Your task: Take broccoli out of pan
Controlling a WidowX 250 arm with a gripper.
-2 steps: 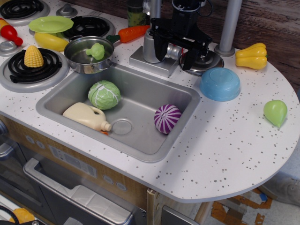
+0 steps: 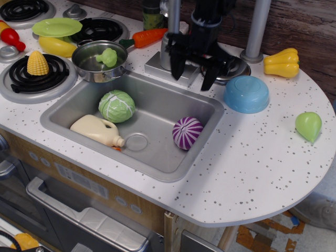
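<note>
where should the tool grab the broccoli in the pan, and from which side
Grip the lumpy head of the broccoli, coming straight down from above. It lies inside the pan, whose straight walls block any sideways approach, and the head is its widest, highest part. The tool hangs open, off to the right.

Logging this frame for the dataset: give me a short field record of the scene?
broccoli: in pan, not grasped
pan: on counter at the sink's back left corner
gripper: open, empty, fingers pointing down, over sink's back edge, right of pan
sink: holds cabbage, purple cabbage, cream bottle
bowl: blue, upside down, right of sink
task: not done
</note>
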